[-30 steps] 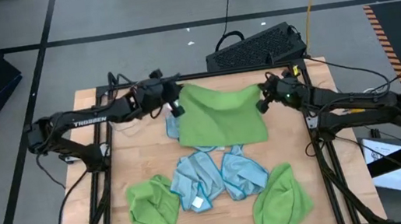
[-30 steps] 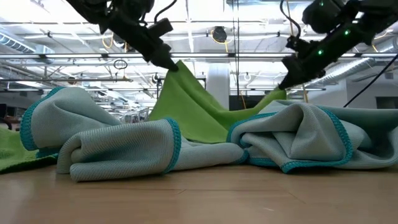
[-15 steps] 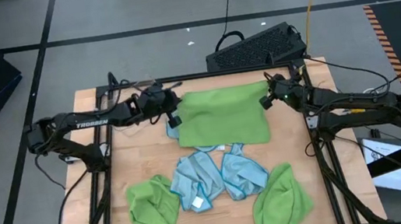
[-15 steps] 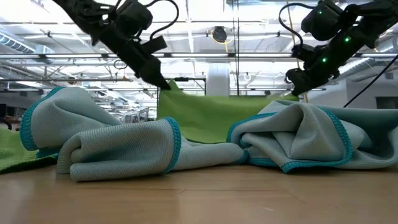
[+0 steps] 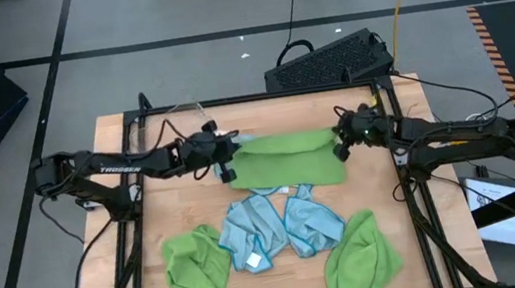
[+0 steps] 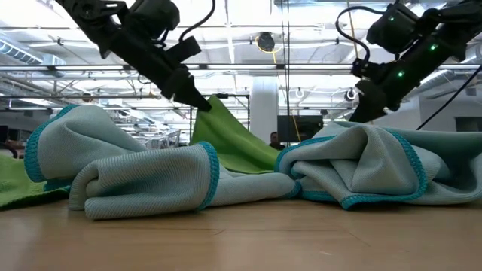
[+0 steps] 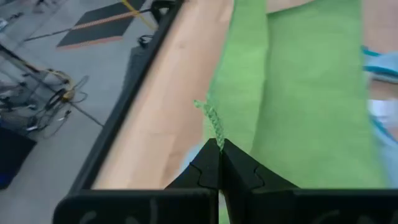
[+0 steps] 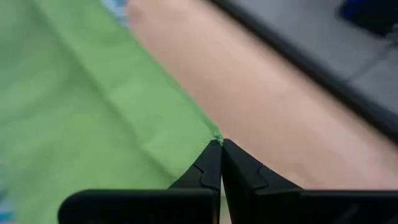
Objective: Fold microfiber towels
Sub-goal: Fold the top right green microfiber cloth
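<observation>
Green towel lies half-folded beyond blue pile; L gripper & R gripper each pinched tight on a corner—advise lowering corners level, edges matched, before release.

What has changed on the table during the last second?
Both hands, left and right, stayed shut on the corners of the green towel and drew its far edge toward the near side, folding it to a narrow strip. The blue towels and the other green ones did not move.
</observation>
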